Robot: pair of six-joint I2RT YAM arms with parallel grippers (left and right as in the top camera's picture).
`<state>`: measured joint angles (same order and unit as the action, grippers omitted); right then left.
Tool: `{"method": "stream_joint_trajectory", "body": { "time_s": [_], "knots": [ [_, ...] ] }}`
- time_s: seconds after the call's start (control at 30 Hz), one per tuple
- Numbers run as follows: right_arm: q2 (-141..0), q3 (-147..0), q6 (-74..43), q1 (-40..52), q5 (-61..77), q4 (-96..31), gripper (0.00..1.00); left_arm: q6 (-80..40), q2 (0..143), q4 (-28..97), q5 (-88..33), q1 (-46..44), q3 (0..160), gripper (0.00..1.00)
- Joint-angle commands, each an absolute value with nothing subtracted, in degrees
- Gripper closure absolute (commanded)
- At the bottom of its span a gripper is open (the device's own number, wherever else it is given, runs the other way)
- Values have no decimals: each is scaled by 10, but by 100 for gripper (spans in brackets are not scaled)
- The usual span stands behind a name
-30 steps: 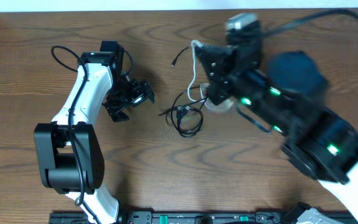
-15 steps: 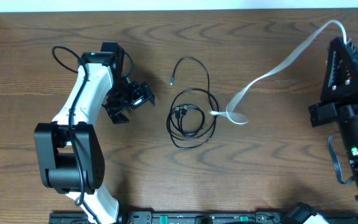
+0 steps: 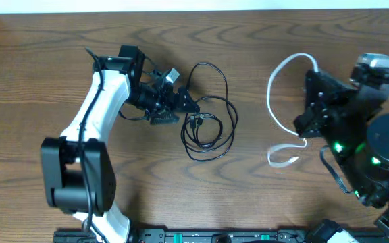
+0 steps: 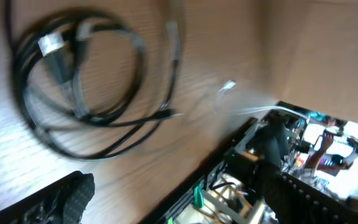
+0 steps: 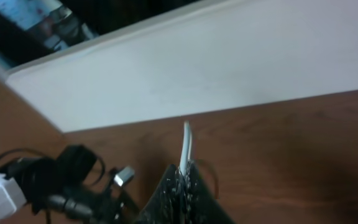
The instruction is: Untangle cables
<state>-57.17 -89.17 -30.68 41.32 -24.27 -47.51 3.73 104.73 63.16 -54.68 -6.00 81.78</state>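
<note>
Jaws on your left gripper (image 3: 186, 106) stand wide around nothing; your right gripper (image 3: 302, 129) is pinched on the white cable (image 3: 273, 84).
Your left gripper sits just beside the two black cables (image 3: 208, 128), which lie in loose overlapping loops mid-way across the wooden table (image 3: 248, 202). Your right gripper is well apart on the right side; the white cable arcs out from its closed tips and curls back, one end dangling above the wood nearby, apart from the black loops. Your left wrist view is blurred.
</note>
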Motion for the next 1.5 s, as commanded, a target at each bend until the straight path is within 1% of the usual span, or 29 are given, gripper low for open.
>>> {"method": "stream_joint_trajectory", "body": {
  "time_s": [0.0,0.13,0.3,0.47,0.57,0.67,0.7,0.73,0.8,0.83,0.87,1.07,1.1,1.13,1.17,1.2,1.37,1.4,1.47],
  "knots": [
    [-588,-892,-328,412,-175,-473,99,77,953,615,-600,-59,821,7],
    [-615,-892,-343,412,-84,-442,99,28,863,550,-600,-59,821,7],
    [-648,-892,-343,412,22,-393,99,27,786,521,-599,-59,821,6],
    [-681,-892,-375,412,128,-321,99,27,765,486,-581,-59,821,6],
    [-694,-892,-379,412,168,-289,99,27,766,485,-581,-59,821,6],
    [-705,-892,-397,412,171,-280,99,27,766,485,-581,-59,821,6],
    [-707,-892,-402,412,171,-278,99,27,766,485,-581,-59,821,8],
    [-709,-892,-405,412,171,-275,98,27,766,485,-581,-59,821,17],
    [-710,-892,-420,412,171,-272,98,27,766,485,-581,-59,821,27],
    [-710,-892,-424,412,171,-271,99,27,766,485,-581,-59,821,35],
    [-710,-892,-424,412,168,-270,98,27,766,485,-580,-59,821,41],
    [-710,-892,-424,412,127,-270,98,27,766,493,-580,-59,821,44],
    [-710,-892,-423,412,119,-270,98,27,766,494,-580,-59,821,46],
    [-710,-892,-423,412,110,-270,98,27,766,494,-581,-59,821,51],
    [-710,-892,-423,412,108,-270,98,27,766,494,-580,-59,821,53],
    [-710,-892,-424,412,107,-270,98,27,766,494,-581,-59,821,57],
    [-710,-892,-423,412,107,-271,99,27,766,494,-581,-59,821,58],
    [-710,-892,-423,412,107,-272,98,27,766,494,-581,-59,821,63],
    [-710,-892,-423,412,107,-272,98,27,766,495,-581,-59,821,67]
  ]
}}
